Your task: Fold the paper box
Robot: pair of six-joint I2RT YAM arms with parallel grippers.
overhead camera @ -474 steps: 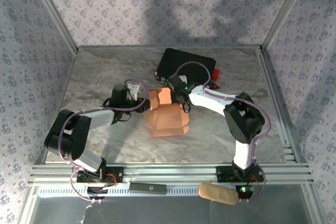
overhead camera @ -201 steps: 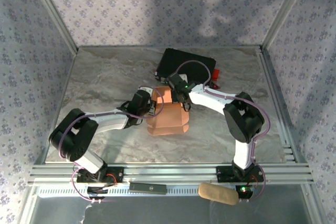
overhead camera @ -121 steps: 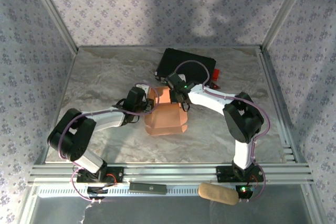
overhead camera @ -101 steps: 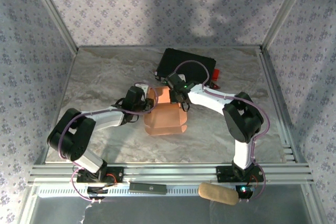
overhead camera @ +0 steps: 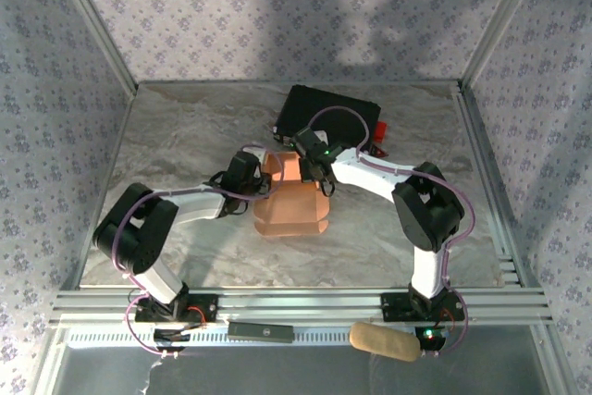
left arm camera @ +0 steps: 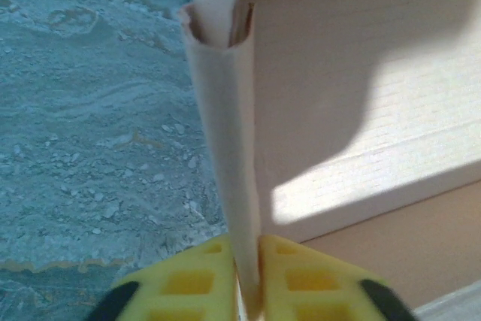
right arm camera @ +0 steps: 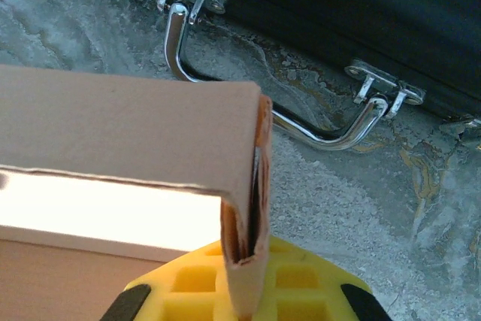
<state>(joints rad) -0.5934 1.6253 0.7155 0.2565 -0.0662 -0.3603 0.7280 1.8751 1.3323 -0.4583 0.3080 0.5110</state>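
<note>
The left pincer [left arm camera: 248, 295] is pinched shut on an upright folded wall of the paper box [left arm camera: 361, 110]. The right pincer [right arm camera: 244, 291] is clamped on another raised corner. The box sits on the bench [overhead camera: 185, 136] between them, with a black case [right arm camera: 338, 5] just beyond the right pincer.

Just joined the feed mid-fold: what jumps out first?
The salmon-orange paper box sits mid-table, half folded. The left gripper pinches its upright left wall and the right gripper its far right corner. A black case with a chrome handle lies just behind.
</note>
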